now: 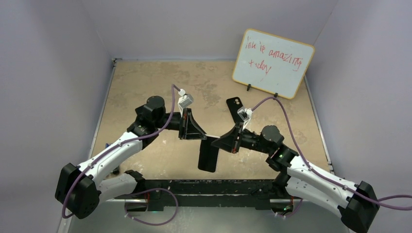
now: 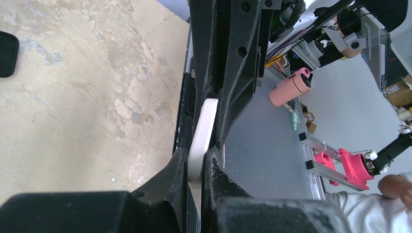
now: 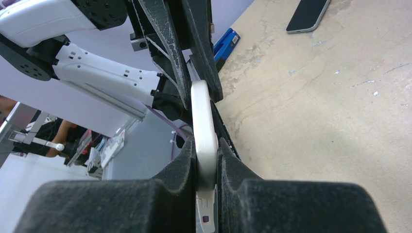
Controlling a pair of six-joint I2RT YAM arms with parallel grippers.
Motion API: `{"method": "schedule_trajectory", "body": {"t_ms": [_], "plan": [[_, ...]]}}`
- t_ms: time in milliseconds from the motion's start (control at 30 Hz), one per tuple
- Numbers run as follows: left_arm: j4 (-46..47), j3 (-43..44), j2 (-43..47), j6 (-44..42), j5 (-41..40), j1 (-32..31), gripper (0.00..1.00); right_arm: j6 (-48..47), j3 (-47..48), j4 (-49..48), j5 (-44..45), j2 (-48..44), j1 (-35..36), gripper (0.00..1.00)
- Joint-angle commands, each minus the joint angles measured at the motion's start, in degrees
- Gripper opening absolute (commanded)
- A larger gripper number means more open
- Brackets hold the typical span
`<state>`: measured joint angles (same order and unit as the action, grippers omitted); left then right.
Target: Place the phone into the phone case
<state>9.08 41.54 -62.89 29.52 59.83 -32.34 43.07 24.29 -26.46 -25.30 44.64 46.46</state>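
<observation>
**Two-arm grasp over the table (image 1: 145, 87), seen from overhead and from both wrists.** The left gripper (image 2: 197, 162) and the right gripper (image 3: 206, 162) meet almost tip to tip, well in front of the whiteboard (image 1: 273, 63) and off its lower left corner. Each is clamped on the white rim of the phone (image 1: 208, 155), one from either side. In the overhead view the phone's black face extends from the pinched rim away from the whiteboard. Whether its far end touches the table cannot be told. Both wrist views show the phone edge-on only. The black phone case (image 1: 235, 108) lies flat on the table between the grippers and the whiteboard, apart from the phone, with a pale corner opening at its whiteboard end.
</observation>
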Motion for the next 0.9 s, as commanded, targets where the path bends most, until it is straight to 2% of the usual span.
{"method": "schedule_trajectory", "body": {"t_ms": [0,200,233,333,500,633,867], "plan": [[-0.3,2.1,-0.4,-2.0,-1.6,-0.1,0.00,2.0,1.6,-4.8,1.6,0.1,0.0,0.00],[-9.9,5.9,-0.4,-7.2,-6.1,-0.1,0.02,2.9,1.4,-3.1,6.3,1.4,0.0,0.00],[-11.2,6.4,-0.4,-7.2,-6.2,-0.1,0.10,3.2,1.3,-3.3,6.6,1.4,0.0,0.00],[-11.7,6.5,0.2,-7.0,-5.9,-0.1,0.42,3.4,1.3,-3.3,8.6,0.2,0.0,0.00],[-12.0,4.8,2.5,-6.8,-7.2,-0.1,0.64,3.9,0.8,-3.1,12.1,-2.3,0.0,0.00],[-12.0,3.3,3.4,-6.2,-7.0,-0.1,0.70,4.8,0.4,-4.6,13.0,-4.1,0.0,0.00],[-3.7,0.1,2.4,-1.3,-1.8,-0.1,0.70,6.4,0.0,-8.3,12.5,-4.6,0.0,0.00]]}}
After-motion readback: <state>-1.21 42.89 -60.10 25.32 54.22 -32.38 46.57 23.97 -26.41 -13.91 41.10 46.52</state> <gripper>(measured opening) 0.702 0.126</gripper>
